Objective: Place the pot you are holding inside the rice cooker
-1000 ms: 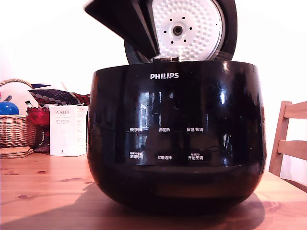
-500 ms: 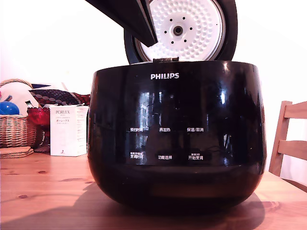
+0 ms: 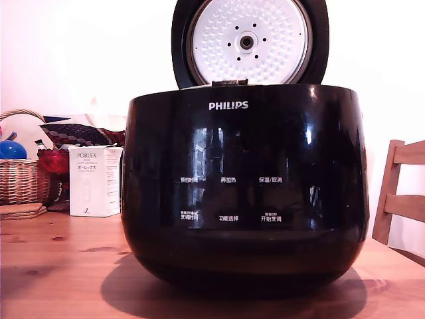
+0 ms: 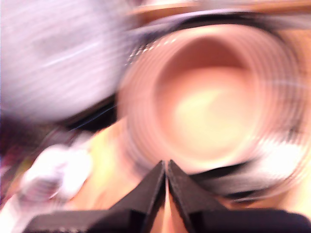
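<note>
The gripper is clenched on nothing visible. The pot seems already inside the rice cooker, though blur hides how it sits. Retreat straight upward, clear of the open lid.

In the blurred wrist view the gripper has its dark fingers pressed together at the tips

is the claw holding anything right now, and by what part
Nothing seems held: the claw has its tips together with nothing between them. The blurred round opening beyond it may be the pot.
</note>
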Controlling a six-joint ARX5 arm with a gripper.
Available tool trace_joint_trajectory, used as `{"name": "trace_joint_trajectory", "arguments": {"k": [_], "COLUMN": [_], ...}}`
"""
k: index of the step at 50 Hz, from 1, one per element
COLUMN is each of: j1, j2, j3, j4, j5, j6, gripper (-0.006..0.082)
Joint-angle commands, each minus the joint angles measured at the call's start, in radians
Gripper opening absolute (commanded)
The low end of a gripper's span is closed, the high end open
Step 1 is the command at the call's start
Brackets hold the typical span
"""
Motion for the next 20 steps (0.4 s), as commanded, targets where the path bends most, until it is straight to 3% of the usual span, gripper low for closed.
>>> {"name": "trace_joint_trajectory", "arguments": {"k": [1,9,20], "j1": [0.058,0.19,0.283], "j2": [0.008,0.008,0.008], "j3": [0.003,0.003,0.003], "j4": [0.024,0.066,0.093], "j5": [-0.03,-0.055,-0.054], "j6": [-0.06,-0.078,-0.078], "gripper": [-0.0023,-0.0023,-0.0023]}}
